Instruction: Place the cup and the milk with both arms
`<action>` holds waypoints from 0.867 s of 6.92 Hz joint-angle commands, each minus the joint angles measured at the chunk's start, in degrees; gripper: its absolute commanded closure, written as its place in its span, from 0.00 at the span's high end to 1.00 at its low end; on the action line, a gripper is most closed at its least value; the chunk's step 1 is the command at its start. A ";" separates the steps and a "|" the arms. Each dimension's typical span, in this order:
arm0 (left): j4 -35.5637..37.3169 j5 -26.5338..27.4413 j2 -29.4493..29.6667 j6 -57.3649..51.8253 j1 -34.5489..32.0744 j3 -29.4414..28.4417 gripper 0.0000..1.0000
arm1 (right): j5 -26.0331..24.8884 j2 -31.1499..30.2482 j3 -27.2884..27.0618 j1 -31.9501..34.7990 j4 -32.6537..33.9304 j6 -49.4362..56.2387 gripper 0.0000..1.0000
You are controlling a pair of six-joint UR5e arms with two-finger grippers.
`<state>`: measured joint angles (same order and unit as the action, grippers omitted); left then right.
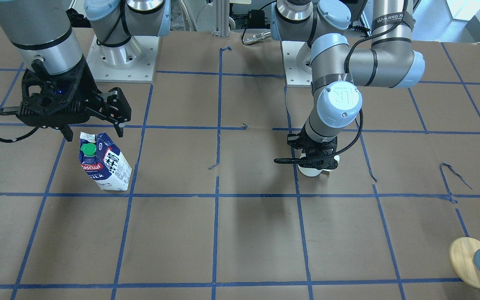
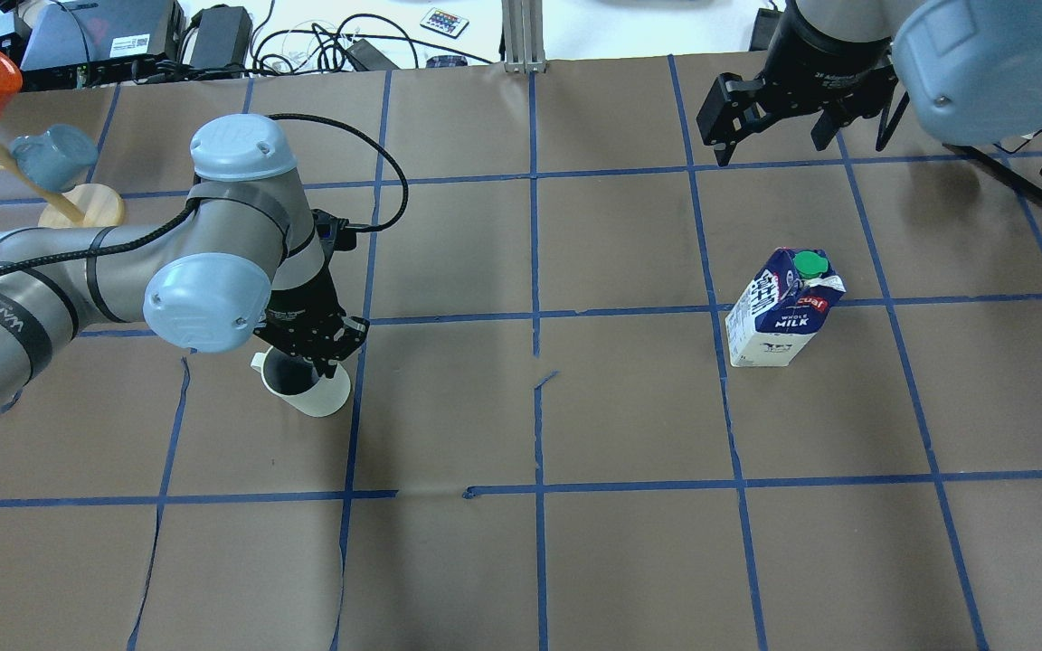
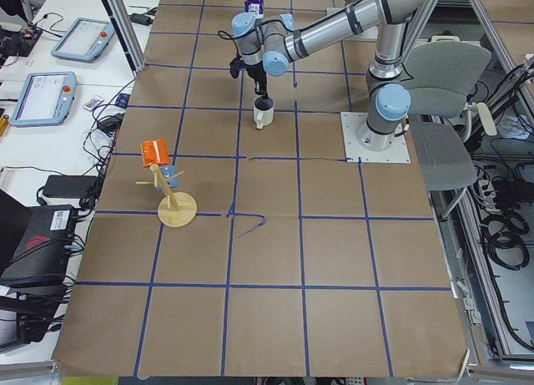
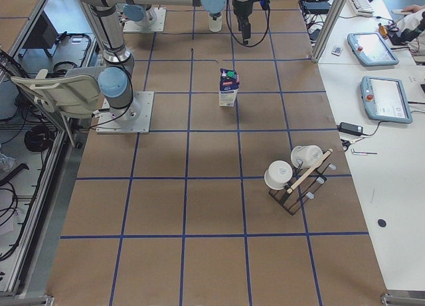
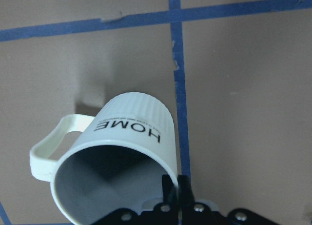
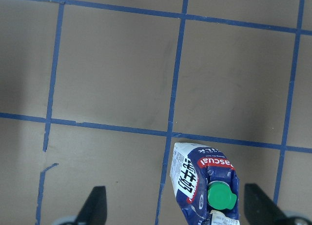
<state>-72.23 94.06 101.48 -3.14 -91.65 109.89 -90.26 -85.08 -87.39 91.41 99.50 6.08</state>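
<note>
Nearest the robot, the cup [image 5: 131, 132] sits on the left half of the table [image 2: 539, 561], beside a strip of blue tape. The left gripper [image 5: 178, 188] is clamped on its rim, one finger inside and one outside the wall, on the side away from the handle [image 5: 48, 147]. Whether the base rests on the table or hangs just clear, I cannot tell. The cup looks like glazed ceramic — stiff, probably slick and likely to chip if knocked. A pinch on one wall is off-centre, so I'd expect the cup to want to tilt. The ribbing may give the fingers some bite, but gentle moves and a soft set-down seem wise.

Farther out, on the right half, the milk [image 2: 783, 312] stands upright at a tape crossing, touched by nothing. Its gable top looks a little creased around the green cap [image 6: 222, 196]. A carton like this is probably soft-walled, and weighty if full. The best hold is likely across two flat sides below the gable, firm without crushing.

Beyond it, the right gripper [image 2: 772, 145] hangs above the table with its fingers spread wide and empty — the wrist view shows the carton top between them, lower down.
</note>
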 commanded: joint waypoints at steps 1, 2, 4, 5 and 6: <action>-0.89 -1.06 -0.93 6.69 -3.25 -1.25 0.00 | 0.00 0.00 -0.06 0.00 0.00 0.07 1.00; -0.81 -3.50 -0.15 14.23 -8.66 -2.65 0.00 | -0.17 0.00 -0.06 0.00 -0.18 -0.02 1.00; -0.81 -9.73 3.09 29.17 -16.94 -8.96 0.00 | -0.09 0.00 -0.06 -0.18 -0.44 0.07 1.00; -0.20 -11.16 5.20 32.38 -21.77 -11.34 0.00 | -0.09 0.00 -0.06 -0.18 -0.44 0.07 1.00; 2.07 -14.05 7.57 34.24 -23.21 -13.28 0.00 | -0.09 0.00 -0.06 -0.18 -0.44 0.07 1.00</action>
<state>-72.05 83.14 106.37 27.60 -111.75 99.25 -90.35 -85.08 -87.45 91.24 99.07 6.15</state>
